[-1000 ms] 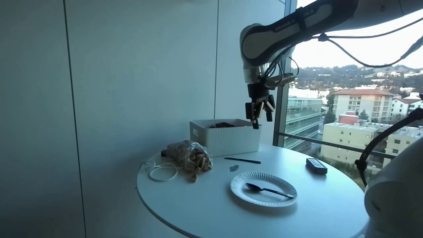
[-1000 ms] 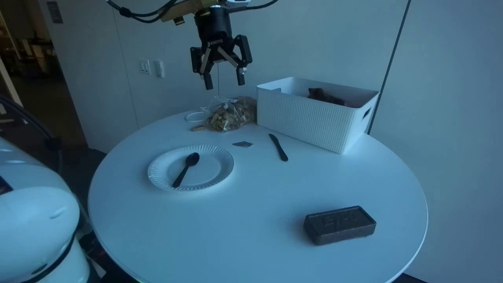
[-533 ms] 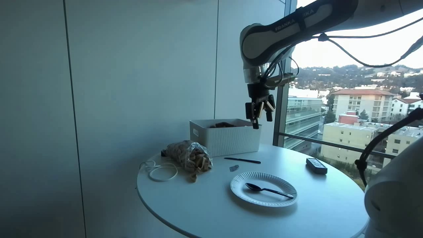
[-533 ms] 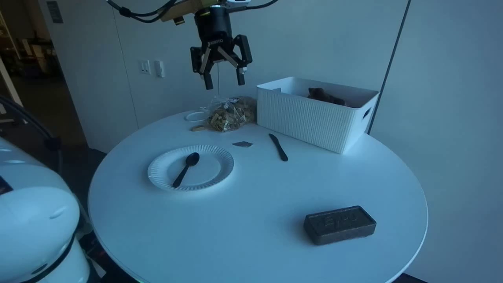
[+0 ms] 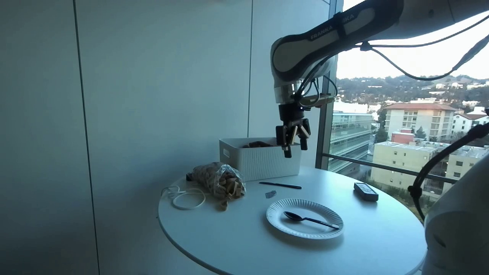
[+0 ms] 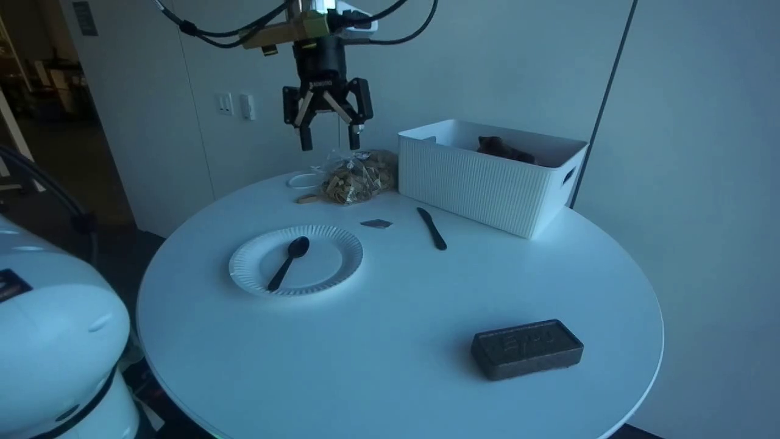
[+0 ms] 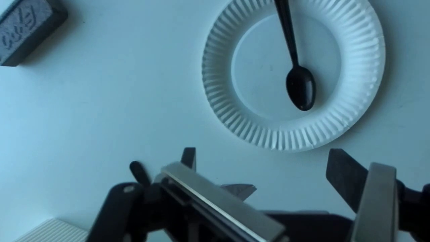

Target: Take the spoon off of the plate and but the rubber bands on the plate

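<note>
The dark spoon [image 7: 301,88] lies on the white paper plate [image 7: 218,70], bowl and most of its handle showing in the wrist view. Both exterior views show the whole spoon [image 5: 293,216] inside the plate's rim [image 6: 334,268]. Tan rubber bands [image 5: 231,186] fill a clear plastic bag on the table beside the white box; a few spill from its mouth. They are out of the wrist view. My gripper [image 6: 329,141] hangs in the air well above the table, fingers apart, holding nothing. In the wrist view the gripper [image 7: 264,160] has the plate ahead of its fingertips.
A ribbed white box [image 6: 469,183] with a dark thing inside stands at the back by the wall. A black knife [image 6: 432,229] and a small grey scrap [image 6: 376,224] lie between box and plate. A dark eraser [image 6: 527,349] and a white cable loop [image 5: 189,199] are also on the table.
Over the last half second the arm has come down, and the gripper has shifted slightly left in both exterior views. The jaws stay apart. Spoon, plate and rubber bands have not moved.
</note>
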Robot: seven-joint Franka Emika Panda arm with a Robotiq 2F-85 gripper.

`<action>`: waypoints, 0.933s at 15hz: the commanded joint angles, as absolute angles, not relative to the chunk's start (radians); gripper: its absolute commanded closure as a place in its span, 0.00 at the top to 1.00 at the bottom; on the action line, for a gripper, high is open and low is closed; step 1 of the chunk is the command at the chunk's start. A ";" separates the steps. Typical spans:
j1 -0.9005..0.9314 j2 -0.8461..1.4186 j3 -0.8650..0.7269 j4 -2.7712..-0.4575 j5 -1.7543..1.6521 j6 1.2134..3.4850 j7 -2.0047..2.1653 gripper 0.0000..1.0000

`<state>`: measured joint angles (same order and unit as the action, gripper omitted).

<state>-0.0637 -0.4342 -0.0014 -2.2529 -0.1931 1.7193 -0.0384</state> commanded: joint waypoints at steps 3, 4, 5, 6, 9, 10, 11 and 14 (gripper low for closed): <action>-0.047 -0.395 -0.012 -2.319 -0.152 1.749 0.019 1.00; -0.046 -0.396 -0.007 -2.355 -0.161 1.775 0.032 1.00; -0.043 -0.392 -0.003 -2.366 -0.163 1.795 0.041 1.00; -0.043 -0.383 -0.008 -2.334 -0.165 1.752 0.014 1.00; -0.044 -0.380 -0.007 -2.368 -0.165 1.782 0.026 1.00; -0.043 -0.381 -0.007 -2.368 -0.165 1.783 0.027 1.00; -0.039 -0.375 -0.004 -2.355 -0.162 1.764 0.018 1.00; -0.030 -0.385 0.003 -2.407 -0.198 1.769 -0.011 1.00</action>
